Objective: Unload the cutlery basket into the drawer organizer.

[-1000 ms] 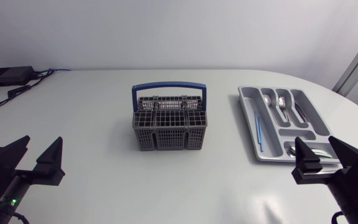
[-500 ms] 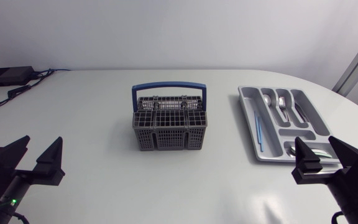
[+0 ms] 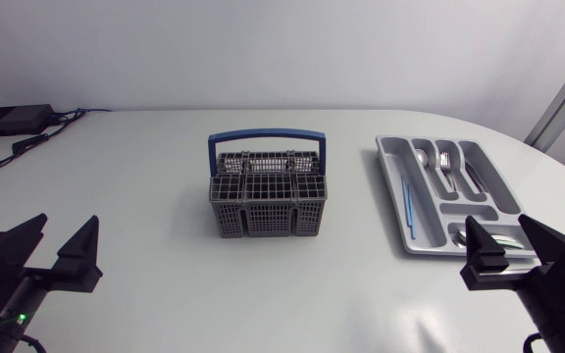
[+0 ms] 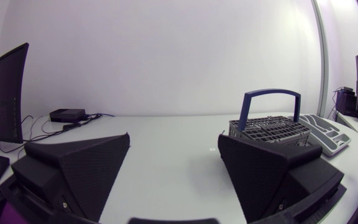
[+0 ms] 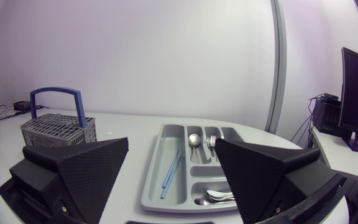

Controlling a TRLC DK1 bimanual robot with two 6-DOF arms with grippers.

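While left gripper and right gripper sit wide open, empty, cutlery basket stands mid-table, drawer organizer just ahead of right. Risk: right arm clips organizer rim, scattering sorted cutlery.

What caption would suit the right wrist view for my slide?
Open right gripper facing the grey drawer organizer holding spoons, a fork and blue sticks; cutlery basket standing apart.

The left gripper hangs over the white table, its fingers spread wide with nothing between them. Ahead to the right stands the grey cutlery basket with its blue handle upright, and the grey drawer organizer lies farther right.
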